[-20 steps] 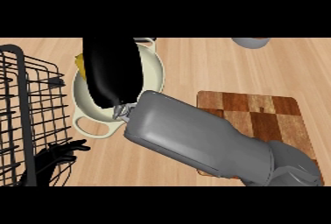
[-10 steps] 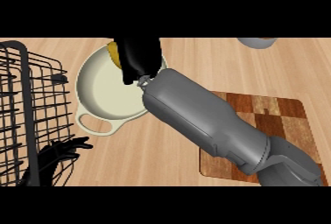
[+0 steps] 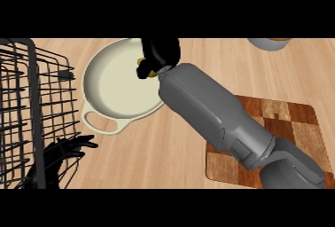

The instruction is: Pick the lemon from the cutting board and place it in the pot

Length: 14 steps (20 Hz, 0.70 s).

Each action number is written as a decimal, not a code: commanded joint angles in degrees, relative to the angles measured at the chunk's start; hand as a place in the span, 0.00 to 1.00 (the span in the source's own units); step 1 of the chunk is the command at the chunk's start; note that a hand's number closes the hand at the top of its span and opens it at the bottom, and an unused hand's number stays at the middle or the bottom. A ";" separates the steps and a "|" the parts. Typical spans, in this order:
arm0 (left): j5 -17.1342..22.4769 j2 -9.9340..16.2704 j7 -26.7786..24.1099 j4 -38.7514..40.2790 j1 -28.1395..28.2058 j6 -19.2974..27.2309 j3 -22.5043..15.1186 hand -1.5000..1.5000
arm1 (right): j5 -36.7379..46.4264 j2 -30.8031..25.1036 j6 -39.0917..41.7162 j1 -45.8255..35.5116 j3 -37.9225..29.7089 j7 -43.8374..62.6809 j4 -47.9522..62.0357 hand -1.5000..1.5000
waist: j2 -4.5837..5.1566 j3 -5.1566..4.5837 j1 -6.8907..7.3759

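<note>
A black wire rack [image 3: 26, 111] fills the left edge, and the left hand [image 3: 65, 150] rests beside it, fingers relaxed. The cream pot [image 3: 108, 95] sits next. Over its right rim the right hand [image 3: 157, 55] curls round the lemon [image 3: 145, 66], only yellow slivers showing. Since half a second ago that hand has shifted slightly right, exposing more of the pot. The board [image 3: 288, 119] lies rightmost.

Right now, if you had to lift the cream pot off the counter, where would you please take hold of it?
I would probably take the pot by its loop handle at the near-left rim, coming from the near side. It sticks out clear of the bowl, while the right hand covers the far rim and the wire rack crowds its left.
</note>
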 commanded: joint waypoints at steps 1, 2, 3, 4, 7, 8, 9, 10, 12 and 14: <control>-1.48 1.63 0.12 -2.07 -6.96 5.87 4.66 0.50 | -4.67 0.00 -1.77 2.23 -2.04 -6.12 1.86 0.00 | -0.06 -0.35 0.69; -2.75 -0.02 1.10 -2.85 -6.46 7.03 2.86 0.50 | -5.55 0.00 -1.41 0.63 -2.69 -6.60 2.21 0.00 | -0.27 -0.33 0.81; -1.78 0.34 2.06 -2.32 -7.91 6.28 3.32 0.50 | -5.64 0.00 -2.43 1.29 -2.59 -8.08 3.20 0.00 | -0.10 -0.33 0.64; -2.10 -0.06 0.76 -2.80 -6.71 6.10 2.41 0.50 | -6.41 0.00 -3.46 2.10 -3.70 -10.40 4.12 0.00 | -0.01 -0.31 0.72; -2.06 0.07 1.25 -2.25 -7.14 6.14 2.52 0.50 | -8.60 0.00 -7.83 2.26 -4.42 -13.75 2.04 0.00 | -0.35 -0.28 0.72; -1.69 0.55 1.73 -3.42 -7.09 5.71 2.73 0.50 | -9.84 0.00 -8.54 1.08 -6.87 -15.85 1.71 0.00 | -0.23 -0.17 0.77; -1.24 1.31 -0.24 -1.22 -6.11 5.12 3.73 0.50 | -11.72 0.00 -12.44 1.71 -8.16 -16.97 -1.48 0.00 | -0.35 -0.20 0.96; -1.39 0.87 0.83 -2.58 -7.01 5.87 3.55 0.50 | -12.84 0.00 -13.12 1.05 -10.32 -18.94 -1.62 0.00 | -0.26 -0.08 0.59; -1.73 0.55 0.10 -0.55 -6.81 6.07 3.46 0.50 | -16.52 0.00 -15.29 1.05 -12.09 -20.36 -4.42 0.00 | -0.58 -0.21 0.30; -1.46 0.80 -0.34 -0.01 -7.40 6.49 4.41 0.50 | -19.43 0.00 -16.23 3.36 -12.71 -23.81 -5.81 0.00 | -0.73 -0.25 -0.42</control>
